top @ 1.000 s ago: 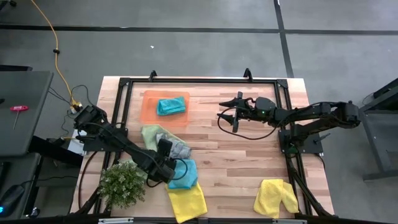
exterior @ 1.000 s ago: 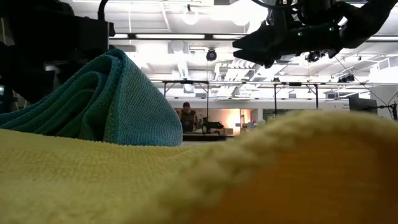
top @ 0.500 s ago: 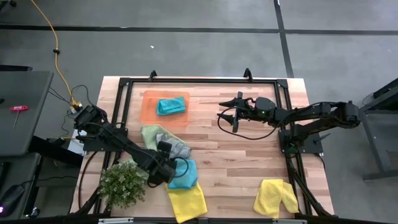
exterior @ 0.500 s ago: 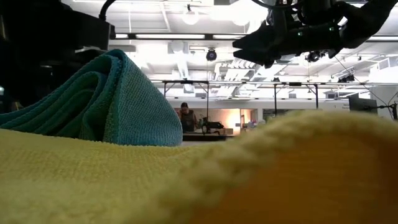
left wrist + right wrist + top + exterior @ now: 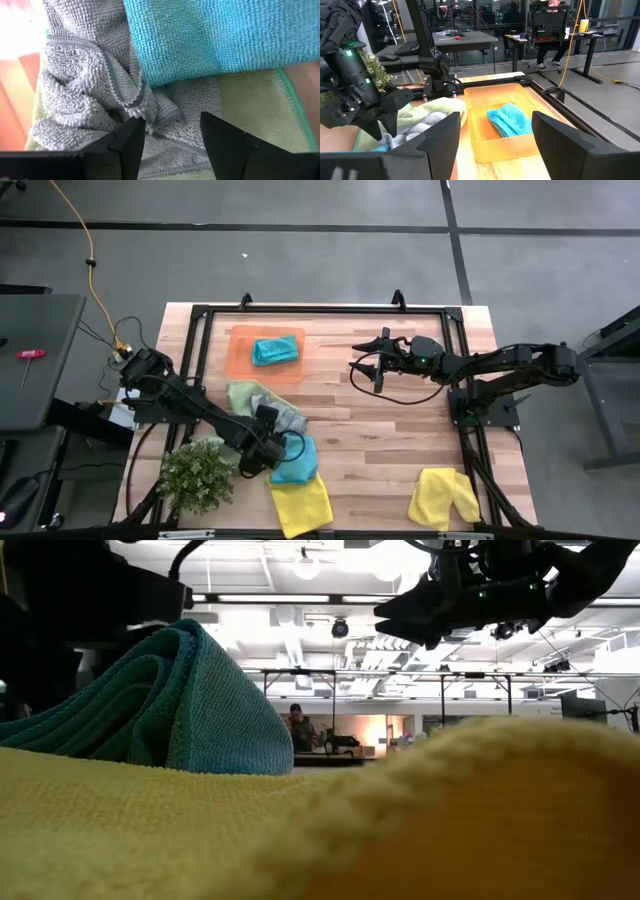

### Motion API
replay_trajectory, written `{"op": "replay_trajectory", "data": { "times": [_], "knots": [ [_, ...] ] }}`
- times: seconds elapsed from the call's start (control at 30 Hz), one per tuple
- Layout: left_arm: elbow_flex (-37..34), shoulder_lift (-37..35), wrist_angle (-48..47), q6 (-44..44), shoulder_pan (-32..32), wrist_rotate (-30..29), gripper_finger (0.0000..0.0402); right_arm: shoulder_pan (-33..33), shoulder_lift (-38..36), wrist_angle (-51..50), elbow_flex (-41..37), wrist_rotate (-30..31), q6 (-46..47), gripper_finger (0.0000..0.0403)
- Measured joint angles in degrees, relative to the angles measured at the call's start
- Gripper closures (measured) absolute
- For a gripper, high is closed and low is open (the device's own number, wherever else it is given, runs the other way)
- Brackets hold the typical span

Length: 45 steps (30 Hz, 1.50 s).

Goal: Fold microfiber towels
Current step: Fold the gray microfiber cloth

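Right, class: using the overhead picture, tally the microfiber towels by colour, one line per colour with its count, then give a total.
Yellow towels: 2, one at the near edge, one near the right corner
Teal-blue towels: 2, one in the orange tray, one by the left end effector
Light green towel: 1
Grey towel: 1
Total: 6

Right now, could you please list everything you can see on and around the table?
Teal microfiber towels: two; one folded in the tray, one by the left gripper.
Yellow microfiber towels: two; near edge, near right corner.
Light green towel: one, under the grey towel.
Flat orange tray: one, far side.
Bushy green plant: one, near left corner.
Left gripper: open, over the towel pile.
Right gripper: open, raised mid-table.
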Motion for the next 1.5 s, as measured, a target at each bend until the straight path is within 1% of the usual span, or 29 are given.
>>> {"op": "replay_trajectory", "data": {
  "times": [0.2, 0.47, 0.57, 0.63, 0.7, 0.77, 0.9, 0.97, 1.03, 1.1, 1.17, 1.23, 1.37, 1.5],
  "knots": [
    [0.0, 0.0, 0.0, 2.4, 1.4, -1.3, 0.0246, 0.0, 0.0, 0.0, 0.0, 0.0, 0.0, 0.0167],
    [0.0, 0.0, -1.5, 3.6, 3.1, -1.8, 0.0303, 0.0, 0.0, 0.0, 0.0, 0.0, 0.0, 0.0167],
    [1.5, 0.0, -7.0, 1.5, 3.1, -2.1, 0.0335, 0.0, 0.0, 0.0, 0.0, 0.0, 0.0, 0.0167],
    [3.7, 0.0, -10.9, -0.2, 3.1, -2.5, 0.0361, 0.0, 0.0, 0.0, 0.0, 0.0, 0.0, 0.0167],
    [6.6, 0.0, -14.9, 0.0, 3.1, -2.1, 0.0388, 0.0, 0.0, 0.0, 0.0, 0.0, 0.0, 0.0167],
    [10.3, 0.0, -19.0, 0.9, 3.1, -1.7, 0.0396, 0.0, 0.0, 0.0, 0.0, 0.0, 0.0, 0.0167],
    [19.3, 0.0, -28.3, 2.8, 4.0, -6.2, 0.04, 0.0, 0.0, 0.0, 0.0, 0.0, 0.0, 0.0167],
    [23.9, 0.0, -31.4, 2.6, 5.0, -8.7, 0.04, 0.0, 0.0, 0.0, 0.0, 0.0, 0.0, 0.0167],
    [27.5, -0.1, -34.0, 1.1, 6.2, -9.2, 0.04, 0.0, 0.0, -0.2, 0.0, 0.0, 0.0, 0.0167],
    [28.8, -0.2, -33.5, -1.2, 7.1, -9.2, 0.0401, 0.0, 0.0, -0.6, 0.0, 0.0, -0.2, 0.0167],
    [28.2, -0.2, -32.9, -1.6, 7.3, -8.0, 0.0397, 0.0, 0.0, -0.6, 0.0, 0.0, -0.3, 0.0167],
    [25.8, -0.1, -31.7, -2.0, 6.8, -6.1, 0.0385, 0.0, 0.0, -0.9, 0.0, 0.0, -0.3, 0.0167],
    [17.3, -0.1, -23.8, -3.5, 5.9, -1.7, 0.0345, 0.0, 0.0, -1.5, 0.0, 0.0, -0.4, 0.0167],
    [8.4, -0.1, -14.6, -2.8, 4.9, 0.6, 0.0294, 0.0, 0.0, -1.9, 0.0, 0.0, -0.4, 0.0167]
  ]
}}
